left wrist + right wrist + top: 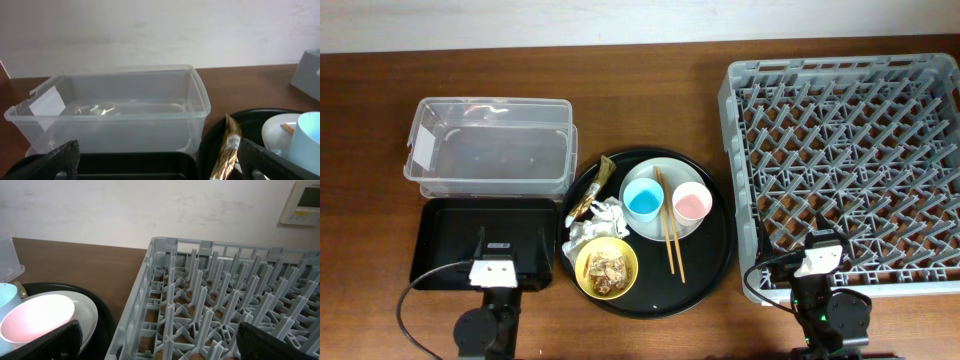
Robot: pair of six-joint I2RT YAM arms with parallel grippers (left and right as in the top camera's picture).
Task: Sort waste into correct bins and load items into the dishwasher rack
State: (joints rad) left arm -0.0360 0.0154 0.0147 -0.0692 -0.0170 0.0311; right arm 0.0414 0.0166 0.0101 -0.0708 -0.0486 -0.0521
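A large grey dishwasher rack [840, 65] fills the right side of the brown surface [650, 100], reaching its far right corner, and its pegged grid floor holds nothing. Towards the far left corner stands the clear plastic tub [490, 102] with a white label [420, 150] on its left wall. The shallow black rectangular tray [450, 235] lies just beside it on the near side.

A round black tray [705, 260] in the middle carries everything else. On its far half is a pale plate [665, 170] with the blue cup [643, 200] and the pink cup [691, 203] upright side by side. The wooden chopsticks [670, 235] run between them and off the plate towards the near edge. To the left lie crumpled white napkins [598, 225] and the brown-gold wrapper [590, 192]. The yellow bowl [585, 272] at the tray's near left holds brownish food scraps [608, 268].

The left pincer [162, 167] is spread wide over the rectangular tray, pinching nothing. The right pincer [162, 347] is likewise spread wide, at the rack's near left corner.
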